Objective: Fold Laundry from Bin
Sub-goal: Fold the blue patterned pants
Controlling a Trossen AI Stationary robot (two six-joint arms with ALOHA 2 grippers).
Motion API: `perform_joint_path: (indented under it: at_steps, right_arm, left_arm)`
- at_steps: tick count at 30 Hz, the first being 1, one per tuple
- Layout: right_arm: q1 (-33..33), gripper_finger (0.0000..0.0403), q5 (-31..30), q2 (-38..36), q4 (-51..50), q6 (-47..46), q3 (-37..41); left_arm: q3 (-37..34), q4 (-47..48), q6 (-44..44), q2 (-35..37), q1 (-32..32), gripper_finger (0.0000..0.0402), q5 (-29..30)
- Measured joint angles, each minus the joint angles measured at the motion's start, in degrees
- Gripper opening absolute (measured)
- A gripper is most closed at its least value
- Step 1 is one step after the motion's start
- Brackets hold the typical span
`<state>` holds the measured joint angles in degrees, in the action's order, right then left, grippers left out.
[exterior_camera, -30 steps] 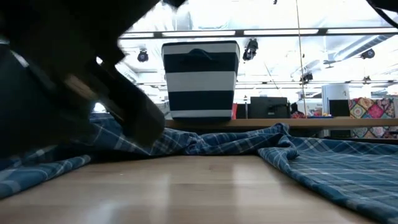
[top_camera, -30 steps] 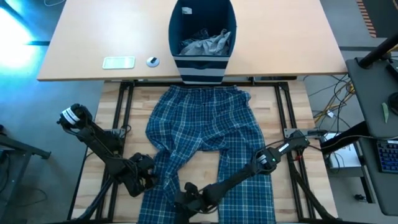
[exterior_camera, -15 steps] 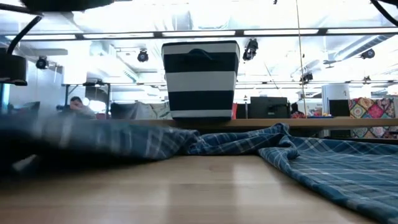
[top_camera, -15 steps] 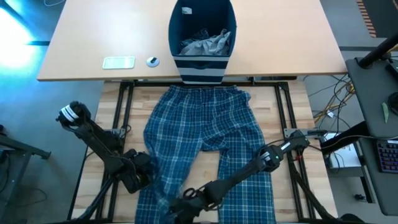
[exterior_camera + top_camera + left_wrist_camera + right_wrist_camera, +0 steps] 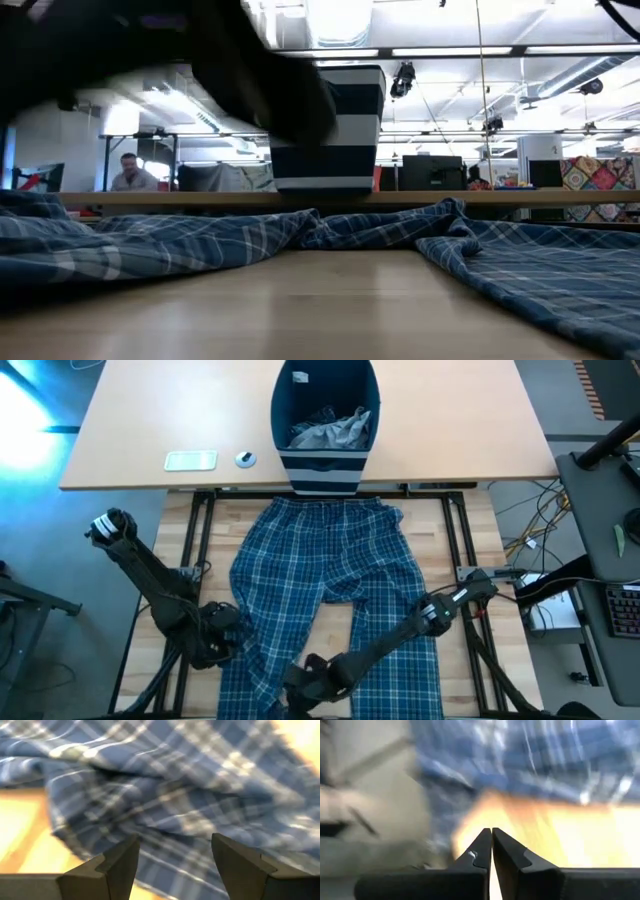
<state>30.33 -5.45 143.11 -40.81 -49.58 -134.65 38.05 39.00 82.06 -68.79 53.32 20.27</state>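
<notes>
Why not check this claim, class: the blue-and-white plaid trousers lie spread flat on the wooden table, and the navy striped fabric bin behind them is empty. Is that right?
Not quite. The navy striped fabric bin is not empty: the high view shows crumpled grey cloth inside. The blue-and-white plaid trousers do lie spread on the wooden table.

One pair of plaid trousers [image 5: 330, 590] lying spread out. One striped bin [image 5: 325, 422] standing, holding one grey garment [image 5: 330, 428]. Two arms working. Two small items sitting on the surface: one flat card [image 5: 191, 460], one round disc [image 5: 246, 458].

Blue-and-white plaid cloth trousers [image 5: 320, 595] are lying spread flat at frame centre; the striped navy fabric bin [image 5: 326, 420] above is holding grey cloth [image 5: 330, 428].
</notes>
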Motion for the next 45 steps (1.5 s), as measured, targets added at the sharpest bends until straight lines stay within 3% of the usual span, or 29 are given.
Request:
perform_joint_path:
  at_steps: [4, 8, 13, 17, 25, 29, 32, 35, 41, 45]
  right_arm:
    - [0.4, 0.0018, -0.2, 3.1, 2.4, 5.8, -0.1]
    - [-0.8, 0.0020, -0.5, 6.0, 11.8, 9.8, -0.2]
    - [-5.2, 0.0019, -7.5, 6.8, 23.7, 14.4, -0.1]
    - [-8.2, 0.0018, -11.5, 3.6, 24.4, 18.2, -0.1]
    - [-10.1, 0.0018, -11.8, -2.6, 20.5, 22.8, -0.2]
    - [-9.8, 0.0018, -20.2, -5.8, 9.9, 21.1, 0.0]
    - [-10.6, 0.0018, -29.8, -10.1, 2.4, 20.5, -0.1]
    - [-11.1, 0.0018, -32.7, -13.2, -3.0, 20.5, -0.3]
    - [-8.9, 0.0018, -29.1, -15.5, -11.4, 16.2, 0.0]
    - [-7.3, 0.0018, -23.4, -15.6, -10.1, 11.7, -0.2]
  left_arm:
    - [6.0, -1.3, -0.9, -0.2, 1.9, 0.0233, 0.8]
    - [11.0, -6.2, -3.9, -3.9, 6.0, 0.0233, 3.5]
    - [13.0, -18.6, -4.3, -9.9, 12.4, 0.0233, 5.5]
    - [14.8, -20.0, 2.7, -15.7, 15.7, 0.0233, 5.5]
    - [22.1, -20.0, 7.3, -28.4, 15.9, 0.0233, 4.8]
    - [24.0, -19.4, 10.5, -33.8, 15.8, 0.0233, 4.7]
    - [23.8, -15.5, 15.3, -36.4, 15.8, 0.0233, 4.8]
    - [23.4, -10.4, 18.3, -37.7, 15.8, 0.0232, 3.5]
    - [22.2, 10.8, 17.7, -35.2, 15.2, 0.0232, -1.2]
    - [16.1, 15.3, 15.0, -29.2, 12.9, 0.0232, -4.4]
